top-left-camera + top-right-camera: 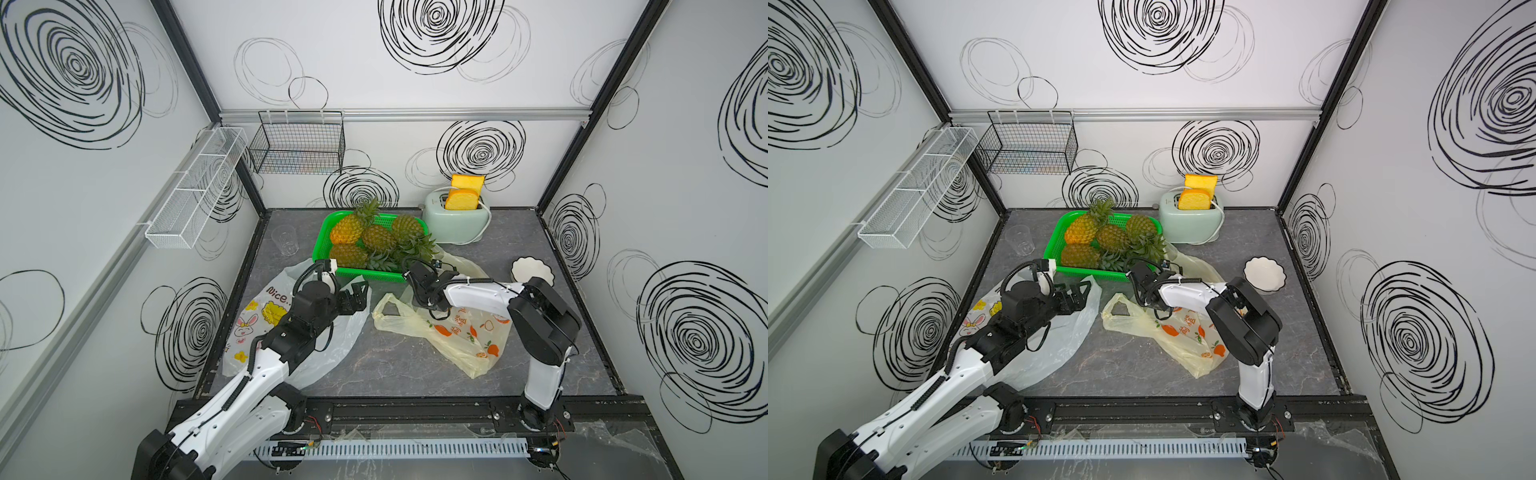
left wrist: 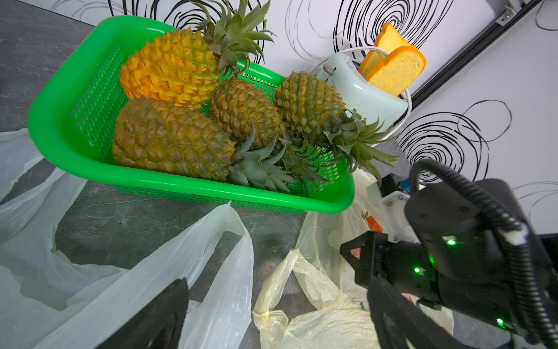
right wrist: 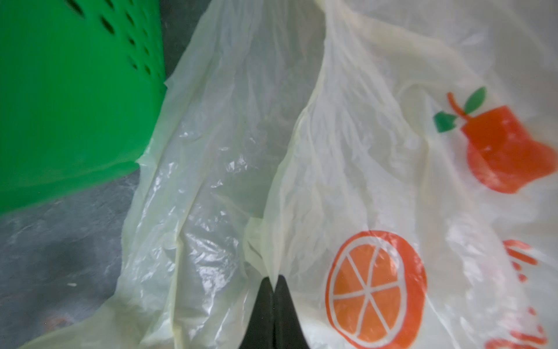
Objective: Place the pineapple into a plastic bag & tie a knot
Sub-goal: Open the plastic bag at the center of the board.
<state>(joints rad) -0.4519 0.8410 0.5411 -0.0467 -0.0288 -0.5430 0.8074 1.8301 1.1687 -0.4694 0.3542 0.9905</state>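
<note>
- Right gripper (image 3: 273, 280): tips together, pinching a fold of the yellow bag (image 3: 347, 151). The bag lies flat on the table (image 1: 395, 370).
- Left gripper (image 1: 358, 294): jaws wide apart, holding nothing, hovering over an edge of the white bag (image 1: 340, 345).
- Pineapples (image 1: 378, 237): four, all in the basket (image 1: 321, 245), just ahead of both grippers. None is in a bag.
- Edges: the basket wall stands just beside the right gripper, and in the right wrist view the yellow bag's edge lies against it. The basket's near rim runs close ahead of the left gripper.
- Room: there is bare table between the grippers and behind them, toward the arm bases. A narrow strip of table parts the two bags.
- Clearances: the bowl (image 1: 533, 272) sits outboard of the right arm. The toaster (image 1: 455, 226) is beyond the basket. The cup (image 1: 285, 241) is beyond the left gripper, well apart.
- Hidden: in both top views the right gripper's tips are covered by its own wrist.
- Hidden: much of the white bag lies under the left arm.
- Cut off: the left wrist view shows only one of its fingers (image 2: 163, 314), clipped by the frame.
- Unclear: cannot tell whether the yellow bag's mouth is open.
</note>
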